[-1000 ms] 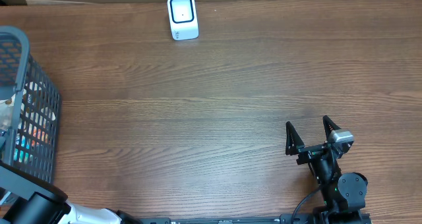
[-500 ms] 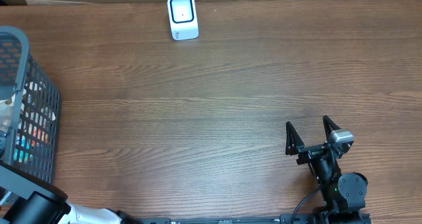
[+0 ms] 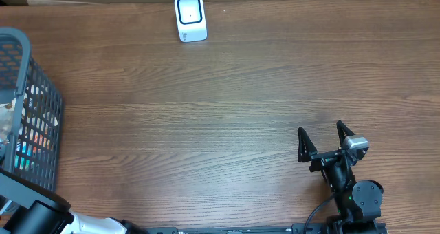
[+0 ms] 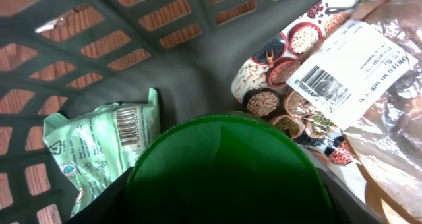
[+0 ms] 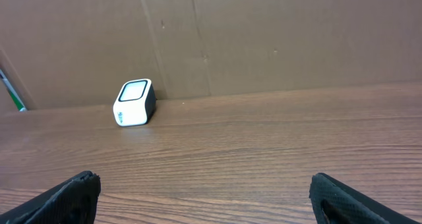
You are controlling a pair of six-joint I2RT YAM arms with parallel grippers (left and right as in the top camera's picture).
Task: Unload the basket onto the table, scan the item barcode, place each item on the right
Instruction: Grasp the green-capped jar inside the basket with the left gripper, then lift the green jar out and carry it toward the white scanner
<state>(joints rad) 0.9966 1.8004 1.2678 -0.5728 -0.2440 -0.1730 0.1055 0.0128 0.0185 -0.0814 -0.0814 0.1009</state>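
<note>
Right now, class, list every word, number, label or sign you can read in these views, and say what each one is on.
Nothing can be quoted with certainty.
white label on the bean-print bag: barcode and printed lines, too blurred to read.
green packet: barcode and a round symbol, text too small to read.
scanner: small marking under its window, unreadable.
green lid: no text visible.

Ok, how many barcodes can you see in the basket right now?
2. One on the pale green pouch at left, one on the white label of the bean-print pack at right. The green lid may hide more.
</note>
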